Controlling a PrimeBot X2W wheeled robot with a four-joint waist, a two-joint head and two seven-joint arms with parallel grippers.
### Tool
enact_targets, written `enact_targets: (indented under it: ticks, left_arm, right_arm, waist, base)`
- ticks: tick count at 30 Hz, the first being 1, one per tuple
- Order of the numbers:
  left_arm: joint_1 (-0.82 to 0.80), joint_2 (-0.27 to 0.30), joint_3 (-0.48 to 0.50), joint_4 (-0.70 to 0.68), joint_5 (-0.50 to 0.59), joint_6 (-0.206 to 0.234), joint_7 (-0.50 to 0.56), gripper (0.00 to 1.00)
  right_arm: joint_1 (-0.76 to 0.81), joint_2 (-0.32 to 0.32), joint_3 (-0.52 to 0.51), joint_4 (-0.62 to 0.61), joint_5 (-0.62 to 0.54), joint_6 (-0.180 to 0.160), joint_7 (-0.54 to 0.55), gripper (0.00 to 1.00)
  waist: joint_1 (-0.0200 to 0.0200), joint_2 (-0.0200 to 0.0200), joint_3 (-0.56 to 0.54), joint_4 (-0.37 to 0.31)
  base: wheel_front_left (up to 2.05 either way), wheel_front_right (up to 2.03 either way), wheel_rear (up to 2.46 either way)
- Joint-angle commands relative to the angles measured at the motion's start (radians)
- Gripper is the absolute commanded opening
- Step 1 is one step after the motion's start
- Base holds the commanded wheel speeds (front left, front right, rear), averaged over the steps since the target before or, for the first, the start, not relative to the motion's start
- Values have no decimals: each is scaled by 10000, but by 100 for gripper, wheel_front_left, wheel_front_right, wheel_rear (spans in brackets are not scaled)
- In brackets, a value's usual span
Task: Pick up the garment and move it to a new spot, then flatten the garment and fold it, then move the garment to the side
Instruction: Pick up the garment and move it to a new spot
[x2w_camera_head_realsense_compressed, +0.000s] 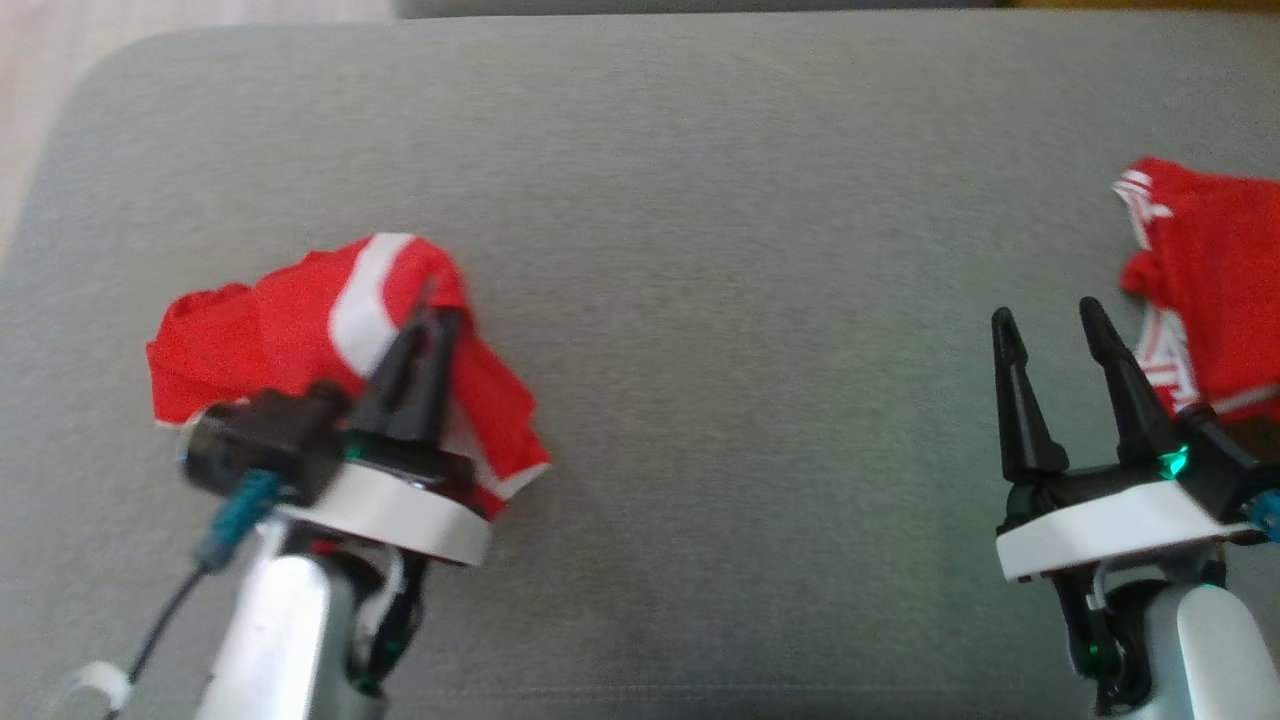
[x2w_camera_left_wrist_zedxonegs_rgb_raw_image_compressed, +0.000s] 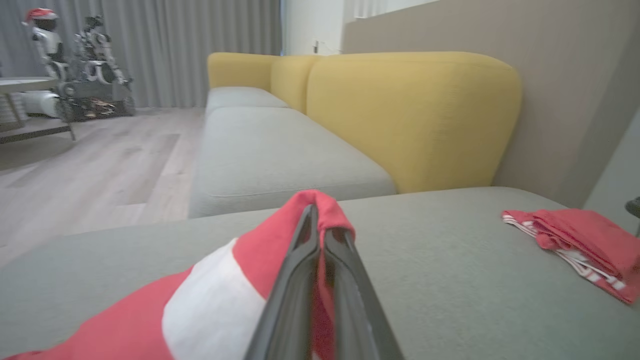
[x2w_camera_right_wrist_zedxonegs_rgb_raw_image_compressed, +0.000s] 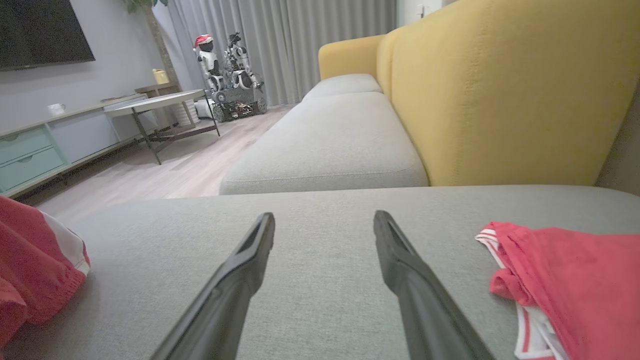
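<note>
Clearly, the left pincer is fully closed on a fold of the red garment with a broad white stripe; in the left wrist view its two dark fingers are pressed together, and the cloth hangs over their tips and falls down on the left of them. This garment lies in a loose heap on the grey sofa cushion, in the left part of it and closer to the near edge than to the far edge, with one red flap spread to the right of the pincer. The right pincer stands wide open and holds nothing; it is over the cushion near the right edge, and bare grey fabric is between its fingers. Just beside it, at the right edge of the cushion, lies a second red garment with thin white stripes, folded into a flat stack. Behind the cushion rises a yellow backrest.
</note>
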Motion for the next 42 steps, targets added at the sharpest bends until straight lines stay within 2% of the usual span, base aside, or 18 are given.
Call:
enact_targets:
  ticks: [1, 13, 20, 21, 22, 23, 32, 36, 42]
  left_arm:
    - [-519, 67, 136, -377, -50, -60, 26, 0]
    - [-2647, -106, -2085, 951, -304, -166, -20, 0]
    - [-3327, -128, -2877, 2522, -566, -161, 160, 0]
    - [-3361, -129, -2980, 2733, -605, -164, 195, 33]
    - [-3386, -130, -3064, 2920, -639, -163, 230, 77]
    - [-3412, -131, -3144, 3063, -662, -162, 220, 100]
    - [-3143, -135, -3676, 3221, -889, -37, -506, 100]
    - [-2874, -133, -3519, 2938, -1016, 233, -793, 100]
    - [-2336, 95, -2737, 2252, -1143, 1038, -1226, 100]
  right_arm:
    - [-263, -28, 219, -326, 82, -9, -117, 100]
    - [-906, -22, 498, 112, 829, -9, -792, 100]
    - [-1107, -21, 613, 542, 1184, -9, -1208, 100]
    - [-1122, -21, 607, 599, 1198, -9, -1251, 100]
    - [-1136, -21, 593, 648, 1204, -9, -1286, 100]
    - [-1144, -21, 571, 696, 1210, -9, -1314, 100]
    - [-1214, -21, 434, 890, 917, -9, -1234, 100]
    - [-1165, -21, 367, 847, 741, -9, -1111, 100]
    - [-1014, -20, 270, 718, 456, -9, -816, 100]
  waist:
    - [0, 0, 303, -546]
    - [0, 0, 1741, -2924]
    - [0, 0, 2252, -3581]
    - [0, 0, 2265, -3590]
    - [0, 0, 2268, -3584]
    - [0, 0, 2255, -3560]
    - [0, 0, 1525, -2708]
    - [0, 0, 1188, -2315]
    - [0, 0, 603, -1583]
  base:
    - [0, 0, 0]
    - [0, 0, 0]
    - [0, 0, 0]
    - [0, 0, 0]
    - [0, 0, 0]
    - [0, 0, 0]
    - [0, 0, 0]
    - [0, 0, 0]
    - [0, 0, 0]
